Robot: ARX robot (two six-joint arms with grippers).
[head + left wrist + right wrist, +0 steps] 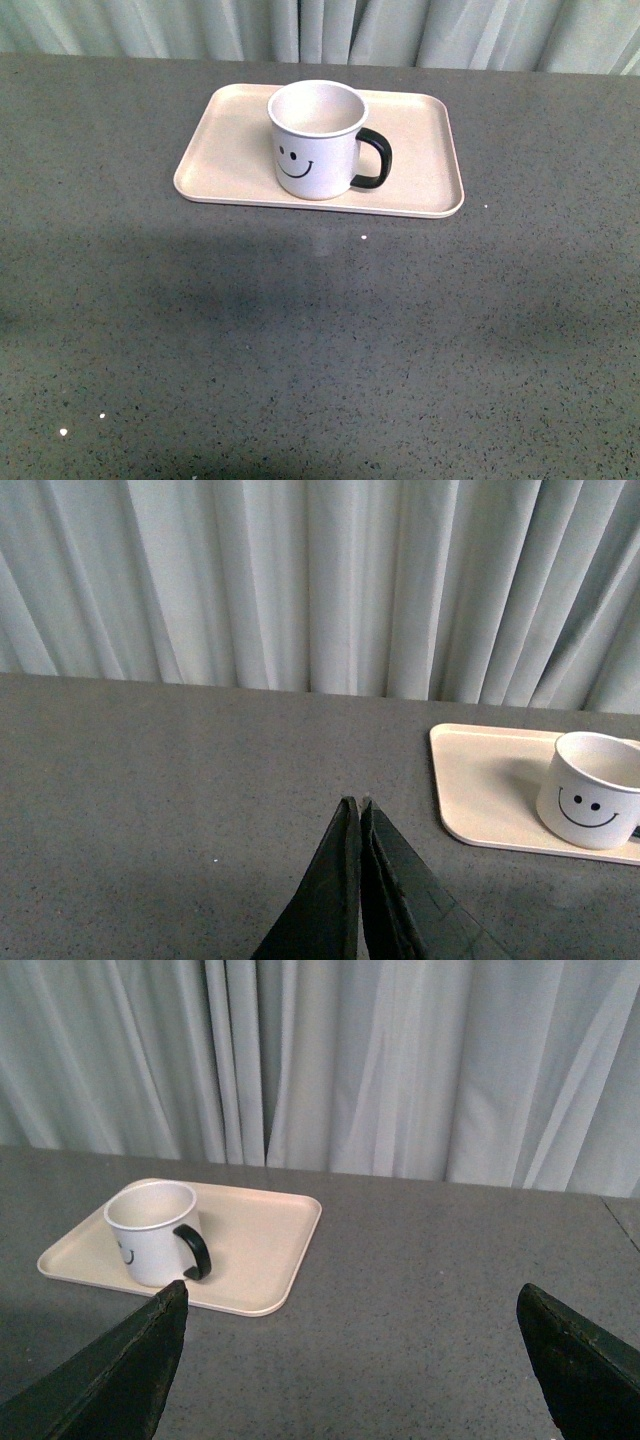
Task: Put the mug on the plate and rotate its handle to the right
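Left tool (358, 804) and right tool (352, 1290) have 2 black fingers (130, 1370).

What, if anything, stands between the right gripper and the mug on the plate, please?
Nothing visible does. In the right wrist view only bare table and part of the plate lie between the open right gripper and the mug, which stands upright on the plate with its handle on the side facing that gripper.

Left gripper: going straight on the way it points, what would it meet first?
Likely only bare table, then the curtain; the tray and mug lie off to one side. Depth is unclear.
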